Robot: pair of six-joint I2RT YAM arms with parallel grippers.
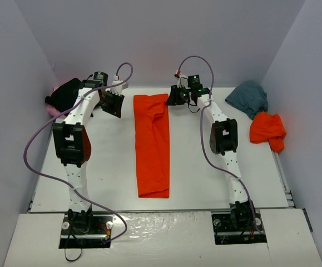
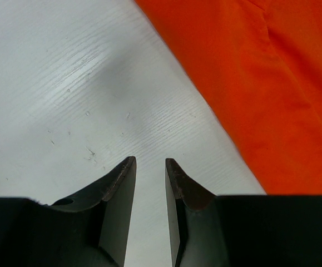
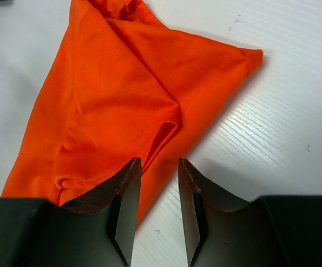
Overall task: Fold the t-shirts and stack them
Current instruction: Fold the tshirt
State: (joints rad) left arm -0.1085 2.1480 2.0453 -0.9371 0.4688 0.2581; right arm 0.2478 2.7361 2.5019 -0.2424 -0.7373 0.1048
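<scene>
Left claw (image 2: 149, 162) and right claw (image 3: 158, 162) flank the far end of the folded shirt (image 1: 152, 147), jaws slightly parted, gripping nothing.
I see the shirt as a long orange strip down mid-table (image 1: 105, 167), with white surface showing either side. The left claw is over table just beside the strip's edge and the right is over its far corner. Both arms stretch forward, wrists turned inward. The black shirt (image 1: 66, 93) sits far left, with the teal shirt (image 1: 248, 97) and crumpled orange shirt (image 1: 267, 130) far right.

There are 5 t-shirts: 2 orange-red, the long orange-red t-shirt (image 1: 152, 144) and the crumpled orange-red t-shirt (image 1: 267, 130), 1 teal-grey t-shirt (image 1: 248, 97), 1 black t-shirt (image 1: 66, 93) and 1 pink t-shirt (image 1: 52, 110), mostly hidden. Also 2 grippers, the left gripper (image 1: 112, 104) and the right gripper (image 1: 177, 95).
</scene>
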